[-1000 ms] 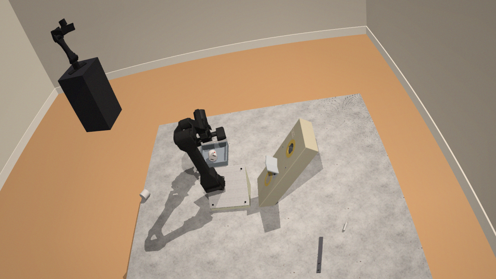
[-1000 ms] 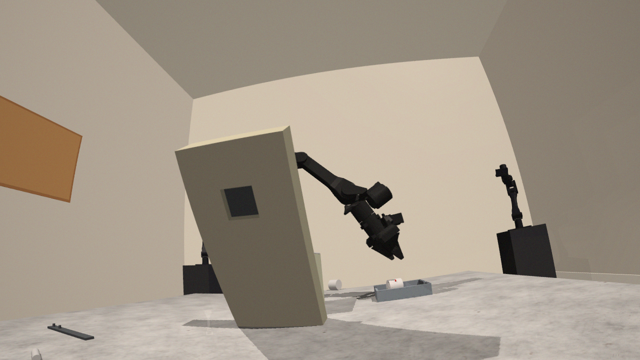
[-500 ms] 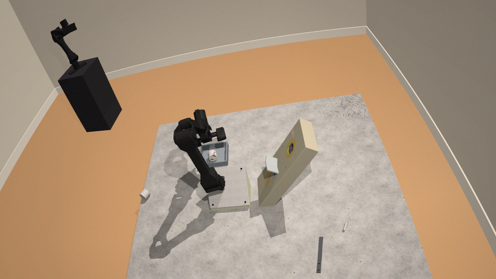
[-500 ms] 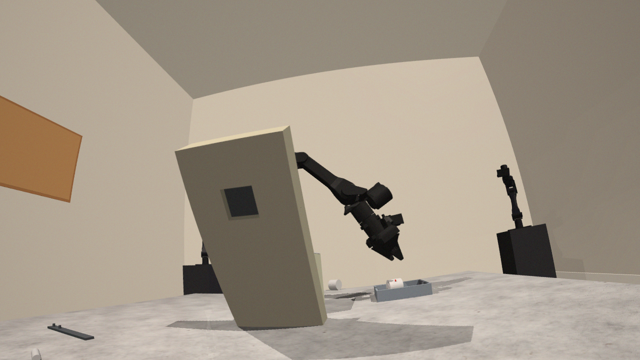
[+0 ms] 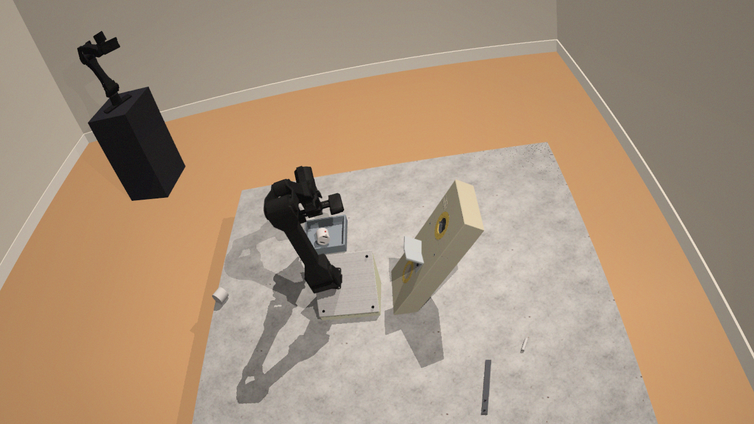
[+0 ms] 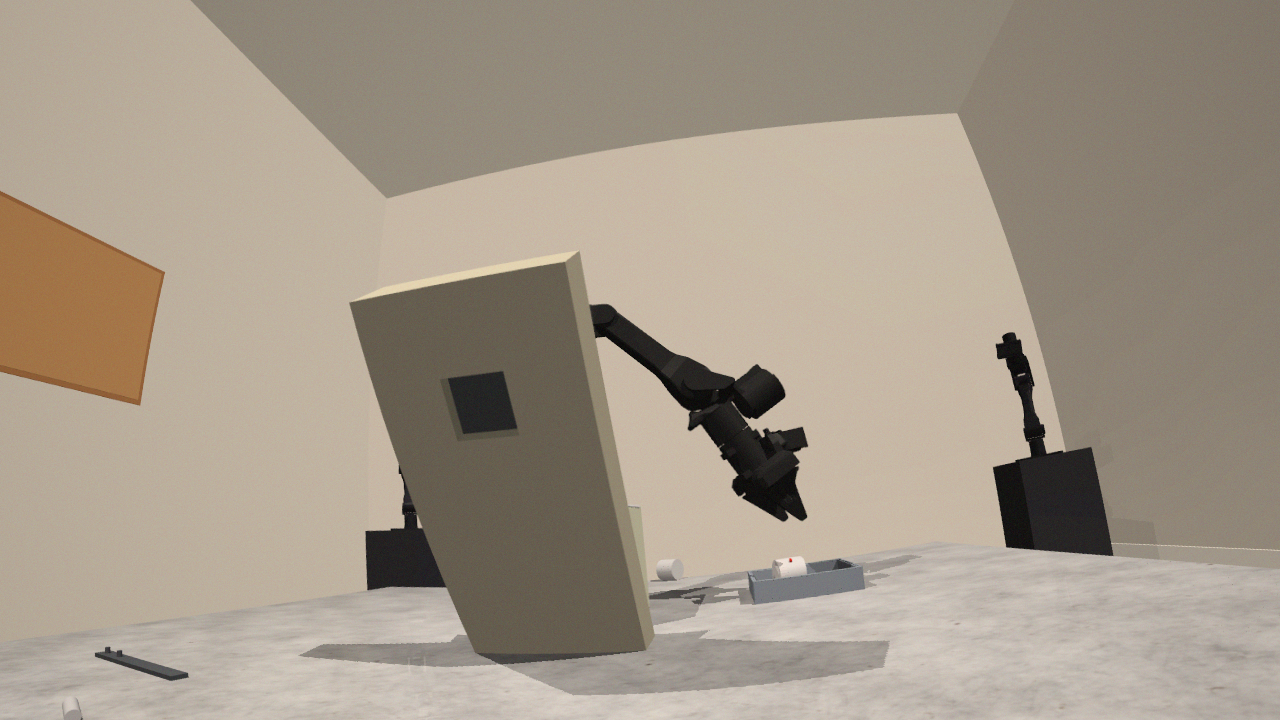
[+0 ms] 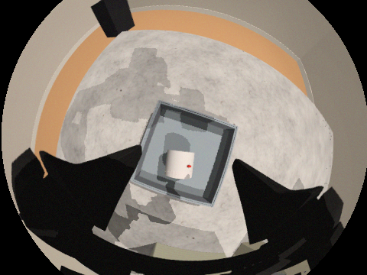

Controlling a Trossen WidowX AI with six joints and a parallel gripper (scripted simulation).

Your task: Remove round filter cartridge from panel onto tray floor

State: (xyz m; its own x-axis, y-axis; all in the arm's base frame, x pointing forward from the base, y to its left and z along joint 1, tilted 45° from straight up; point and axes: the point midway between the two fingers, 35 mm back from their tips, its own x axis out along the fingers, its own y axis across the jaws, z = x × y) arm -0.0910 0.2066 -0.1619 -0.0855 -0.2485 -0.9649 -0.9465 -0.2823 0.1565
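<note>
The white filter cartridge (image 5: 322, 237) (image 6: 788, 566) (image 7: 180, 164) with a small red mark lies on its side inside the blue-grey tray (image 5: 345, 233) (image 6: 807, 587) (image 7: 224, 166). It rests on the tray floor. My gripper (image 6: 795, 517) (image 7: 189, 157) is open and empty, with its fingertips above the tray and clear of the cartridge and the walls. In the top view the arm hides the fingertips. The beige service panel (image 5: 440, 258) (image 6: 537, 528) stands tilted; its upper round opening (image 5: 442, 225), ringed in yellow, is dark and holds no cartridge.
A pale flap (image 5: 413, 249) sticks out from the panel above a lower yellow ring (image 5: 407, 272). A white cylinder (image 5: 220, 295) (image 6: 669, 569) lies at the mat's left edge. A dark bar (image 5: 486, 387) (image 6: 143, 664) and a small white stick (image 5: 523, 344) lie beyond the panel.
</note>
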